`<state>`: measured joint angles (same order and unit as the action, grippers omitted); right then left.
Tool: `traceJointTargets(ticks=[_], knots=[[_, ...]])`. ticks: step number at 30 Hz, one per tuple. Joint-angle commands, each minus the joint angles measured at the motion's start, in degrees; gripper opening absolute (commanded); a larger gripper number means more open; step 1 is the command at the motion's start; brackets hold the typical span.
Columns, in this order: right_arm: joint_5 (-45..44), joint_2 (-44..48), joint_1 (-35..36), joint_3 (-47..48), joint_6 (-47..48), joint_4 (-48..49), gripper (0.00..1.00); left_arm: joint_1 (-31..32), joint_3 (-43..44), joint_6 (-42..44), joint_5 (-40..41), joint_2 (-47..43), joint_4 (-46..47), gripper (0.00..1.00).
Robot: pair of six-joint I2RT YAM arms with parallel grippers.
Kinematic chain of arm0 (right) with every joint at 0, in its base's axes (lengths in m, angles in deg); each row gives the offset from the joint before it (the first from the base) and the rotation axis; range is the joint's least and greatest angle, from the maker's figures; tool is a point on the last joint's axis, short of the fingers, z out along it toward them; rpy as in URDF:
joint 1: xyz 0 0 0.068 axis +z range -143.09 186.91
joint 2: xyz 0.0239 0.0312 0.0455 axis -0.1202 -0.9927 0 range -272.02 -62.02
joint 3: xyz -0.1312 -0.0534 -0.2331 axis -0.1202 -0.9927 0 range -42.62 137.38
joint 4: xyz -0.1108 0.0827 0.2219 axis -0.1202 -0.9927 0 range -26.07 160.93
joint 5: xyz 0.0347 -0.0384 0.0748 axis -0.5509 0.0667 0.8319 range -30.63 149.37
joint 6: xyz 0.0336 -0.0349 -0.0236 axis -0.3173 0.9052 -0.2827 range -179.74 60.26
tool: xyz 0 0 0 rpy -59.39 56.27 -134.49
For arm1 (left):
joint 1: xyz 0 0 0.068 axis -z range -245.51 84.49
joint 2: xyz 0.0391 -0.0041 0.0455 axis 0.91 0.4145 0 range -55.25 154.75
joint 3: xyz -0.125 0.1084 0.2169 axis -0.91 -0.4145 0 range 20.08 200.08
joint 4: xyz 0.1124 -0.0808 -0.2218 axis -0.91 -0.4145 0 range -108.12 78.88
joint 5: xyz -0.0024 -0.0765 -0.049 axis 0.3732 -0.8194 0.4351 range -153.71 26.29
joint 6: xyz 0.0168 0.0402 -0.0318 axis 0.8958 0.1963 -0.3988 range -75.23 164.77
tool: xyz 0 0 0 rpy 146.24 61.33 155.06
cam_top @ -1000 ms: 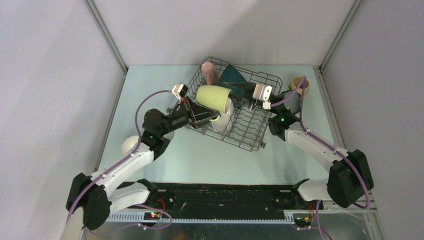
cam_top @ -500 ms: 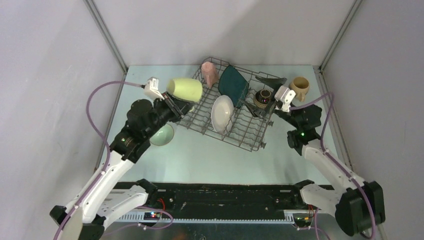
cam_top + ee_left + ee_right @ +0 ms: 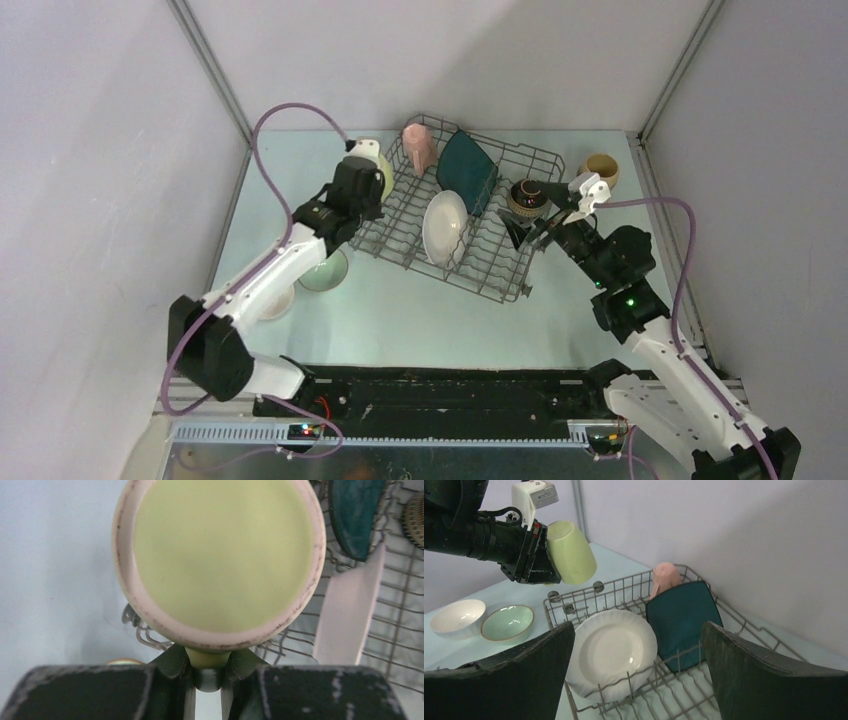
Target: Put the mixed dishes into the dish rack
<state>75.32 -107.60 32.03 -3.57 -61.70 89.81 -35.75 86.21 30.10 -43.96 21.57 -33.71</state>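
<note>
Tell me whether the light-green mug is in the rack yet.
Out: the light-green mug hangs in the left gripper above the dish rack's corner.

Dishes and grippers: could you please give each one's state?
Green mug: held by left gripper
Pink mug: in rack
Teal plate: on edge in rack
White plate: leaning in rack
Brown bowl: in rack
Tan mug: on table
Green bowl: on table, upright
White bowl: on table, upright
Right gripper: open, empty
</note>
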Motion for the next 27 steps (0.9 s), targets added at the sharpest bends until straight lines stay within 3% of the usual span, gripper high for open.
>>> traceJointTargets(ticks=[1, 10, 19, 27], knots=[[-6.8, 4.1, 0.2, -0.4, -4.0, -10.0, 1.00, -0.1, 7.6, 9.5, 5.7, 3.7, 5.2, 0.00], [-7.5, 10.5, -2.7, -1.9, -6.9, -16.1, 1.00, -2.2, 17.9, 11.8, -4.4, 18.3, 2.0, 0.00], [-4.6, 9.6, -5.4, -2.4, -10.5, -18.6, 1.00, -3.7, 33.0, 11.3, -2.8, 34.3, -7.7, 0.00], [-4.5, 11.6, -9.0, -4.7, -12.7, -18.0, 0.99, -4.6, 39.0, 11.9, -3.6, 42.8, -9.6, 0.00]])
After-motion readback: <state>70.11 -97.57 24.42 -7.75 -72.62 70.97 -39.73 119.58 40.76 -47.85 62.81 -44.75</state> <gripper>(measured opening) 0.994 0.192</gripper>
